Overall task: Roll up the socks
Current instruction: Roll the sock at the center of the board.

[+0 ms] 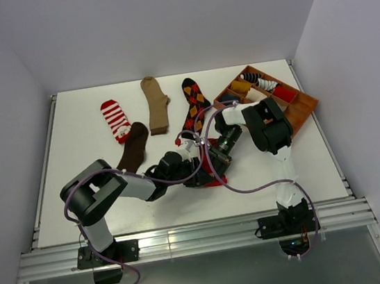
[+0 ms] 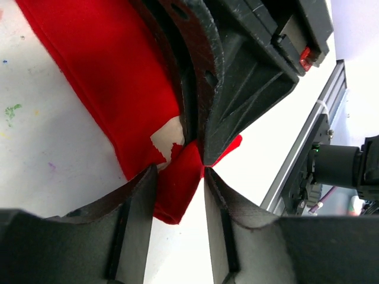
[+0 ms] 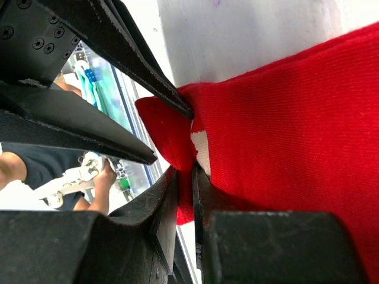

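A red sock (image 2: 112, 89) with a white patch lies flat on the white table (image 2: 35, 148). My right gripper (image 3: 185, 173) is shut on a pinched fold at its edge. My left gripper (image 2: 179, 171) faces it from the other side, its jaws open, and the sock's corner hangs loosely between them. In the top view both grippers meet mid-table, the left gripper (image 1: 192, 167) beside the right gripper (image 1: 208, 159), over the red sock (image 1: 212, 179). Farther back lie a red-white striped sock (image 1: 115, 119), a tan sock (image 1: 156, 104), a dark brown sock (image 1: 133, 148) and a black argyle sock (image 1: 194, 105).
A brown wooden compartment tray (image 1: 302, 107) with several rolled socks stands at the back right, just behind the right arm's elbow (image 1: 269, 126). The table's metal rail (image 1: 189, 239) runs along the near edge.
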Controlling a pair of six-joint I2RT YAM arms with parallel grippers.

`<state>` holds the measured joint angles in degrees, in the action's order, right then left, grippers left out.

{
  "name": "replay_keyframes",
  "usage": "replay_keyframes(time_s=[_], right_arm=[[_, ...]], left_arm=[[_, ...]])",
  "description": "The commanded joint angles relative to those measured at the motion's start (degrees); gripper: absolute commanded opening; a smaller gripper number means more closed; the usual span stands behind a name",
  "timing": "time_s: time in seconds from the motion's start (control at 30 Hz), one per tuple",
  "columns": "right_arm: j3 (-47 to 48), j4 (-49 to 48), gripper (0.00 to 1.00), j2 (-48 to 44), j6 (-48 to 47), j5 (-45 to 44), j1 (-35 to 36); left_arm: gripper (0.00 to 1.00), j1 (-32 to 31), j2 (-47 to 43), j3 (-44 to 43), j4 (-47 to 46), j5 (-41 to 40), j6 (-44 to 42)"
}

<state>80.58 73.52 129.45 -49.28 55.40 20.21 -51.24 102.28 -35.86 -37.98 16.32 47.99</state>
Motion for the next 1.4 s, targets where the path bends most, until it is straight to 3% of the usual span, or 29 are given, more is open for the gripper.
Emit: replay_keyframes(time_s=[0.0,0.4,0.63,0.73,0.9,1.2,1.37], right_arm=[[0.4,-1.3,0.17,0.5,-0.1,-1.0,-0.9],[-5.2,-15.1,0.21,-5.3,10.8,-8.4,-1.0],[-10.7,-26.7,0.36,-14.2,17.8,-15.6,-1.2],[-12.3,-28.9,0.40,-17.7,18.2,-16.5,-1.2],[-15.3,-31.5,0.42,-23.4,17.4,-16.7,-1.2],[-26.3,-42.0,0.47,-39.4,9.4,-22.5,-1.2],[-34.2,-45.8,0.51,-48.5,2.8,-20.4,0.2]], left_arm=[[0.43,-0.8,-0.2,-2.0,6.8,-1.3,-2.2],[0.00,-0.8,-1.5,-9.8,28.3,-0.1,4.5],[0.00,0.2,0.6,-12.7,39.5,2.6,15.4],[0.00,1.1,0.6,-10.5,38.5,5.8,20.7],[0.00,1.6,0.6,-9.7,38.7,7.9,22.4],[0.00,5.9,1.1,-5.5,36.2,16.4,30.2],[0.00,6.5,3.4,-6.9,39.7,17.3,31.6]])
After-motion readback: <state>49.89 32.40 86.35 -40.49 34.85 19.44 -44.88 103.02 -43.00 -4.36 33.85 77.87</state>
